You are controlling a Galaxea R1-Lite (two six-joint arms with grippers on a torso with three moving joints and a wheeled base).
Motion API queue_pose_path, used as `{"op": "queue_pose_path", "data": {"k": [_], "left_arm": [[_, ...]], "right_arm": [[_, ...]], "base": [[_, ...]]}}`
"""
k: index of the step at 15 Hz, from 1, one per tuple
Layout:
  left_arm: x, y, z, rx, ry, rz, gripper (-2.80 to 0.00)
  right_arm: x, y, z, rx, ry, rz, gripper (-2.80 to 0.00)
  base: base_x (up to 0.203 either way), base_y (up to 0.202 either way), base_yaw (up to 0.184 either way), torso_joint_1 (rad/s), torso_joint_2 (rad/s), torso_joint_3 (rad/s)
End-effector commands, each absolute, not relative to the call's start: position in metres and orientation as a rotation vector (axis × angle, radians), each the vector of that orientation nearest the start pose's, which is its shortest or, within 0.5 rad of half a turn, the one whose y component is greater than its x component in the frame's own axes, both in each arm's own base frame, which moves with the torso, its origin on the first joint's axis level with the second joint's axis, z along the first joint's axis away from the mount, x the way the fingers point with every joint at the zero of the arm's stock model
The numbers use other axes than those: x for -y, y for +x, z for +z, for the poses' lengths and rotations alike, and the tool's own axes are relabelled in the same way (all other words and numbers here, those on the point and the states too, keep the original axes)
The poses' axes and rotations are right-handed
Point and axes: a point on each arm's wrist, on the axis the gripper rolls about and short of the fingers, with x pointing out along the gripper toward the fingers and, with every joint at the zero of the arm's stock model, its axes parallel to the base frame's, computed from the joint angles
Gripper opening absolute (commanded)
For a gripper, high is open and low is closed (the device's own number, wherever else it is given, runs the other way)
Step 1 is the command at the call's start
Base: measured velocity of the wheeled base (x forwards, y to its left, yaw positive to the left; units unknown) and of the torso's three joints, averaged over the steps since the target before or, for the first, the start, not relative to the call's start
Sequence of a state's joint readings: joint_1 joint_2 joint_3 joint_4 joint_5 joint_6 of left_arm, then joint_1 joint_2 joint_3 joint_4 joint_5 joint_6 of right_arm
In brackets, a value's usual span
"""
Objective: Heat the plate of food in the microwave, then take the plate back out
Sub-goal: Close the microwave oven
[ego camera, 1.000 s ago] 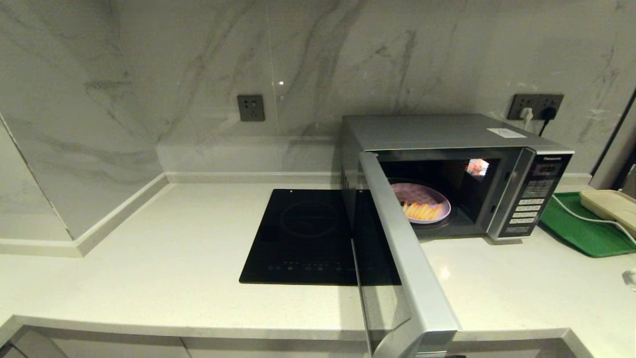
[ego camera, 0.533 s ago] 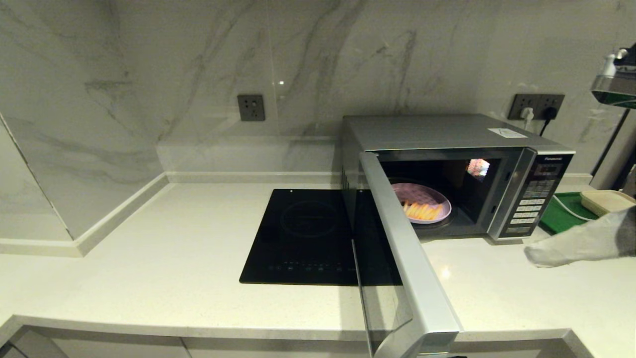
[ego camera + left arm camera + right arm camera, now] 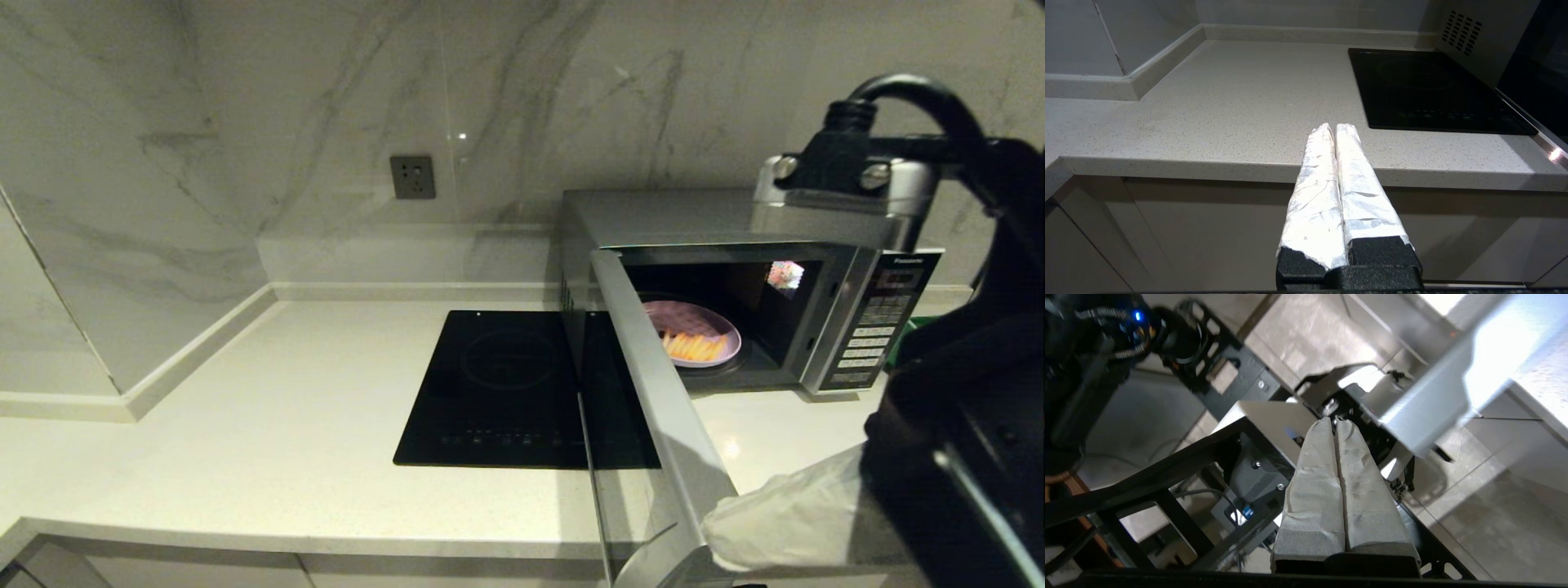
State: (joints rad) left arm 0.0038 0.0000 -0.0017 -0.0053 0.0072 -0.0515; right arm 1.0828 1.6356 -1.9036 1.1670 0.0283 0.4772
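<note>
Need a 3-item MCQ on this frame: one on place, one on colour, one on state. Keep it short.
1. Where is the plate of food?
A. on the induction cooktop
B. inside the microwave
C. on the countertop by the wall socket

2. What colour is the plate?
A. lavender-purple
B. green
C. cream

3. How does the microwave door stand?
A. shut
B. open, swung out toward the counter edge
C. taken off

Key: 1 B, the plate sits in the lit cavity, behind the door. 2 A, its rim reads purple under the yellow-orange sticks. 3 B, the door juts forward over the induction cooktop, with the shut right pincer close to its outer end; whether they touch cannot be told. The left pincer is shut too, parked by the countertop edge.
</note>
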Motion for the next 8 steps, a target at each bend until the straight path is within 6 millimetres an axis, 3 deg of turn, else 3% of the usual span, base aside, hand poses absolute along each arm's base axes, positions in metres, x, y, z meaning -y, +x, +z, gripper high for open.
{"op": "queue_pose_path", "data": {"k": [1,8], "left_arm": [[0.000,-0.023,0.077,0.008,-0.052,0.012,-2.80],[0.000,-0.023,0.077,0.008,-0.052,0.012,-2.80]], "right_arm": [[-0.228,0.104,0.325,-1.074,-0.131,0.824,-2.80],[-0.257,0.116,0.306,-1.085,-0.185,0.760,-2.80]], "base": [[0.000,0.000,0.000,0.000,0.00,0.000],[0.000,0.000,0.000,0.000,0.00,0.000]]}}
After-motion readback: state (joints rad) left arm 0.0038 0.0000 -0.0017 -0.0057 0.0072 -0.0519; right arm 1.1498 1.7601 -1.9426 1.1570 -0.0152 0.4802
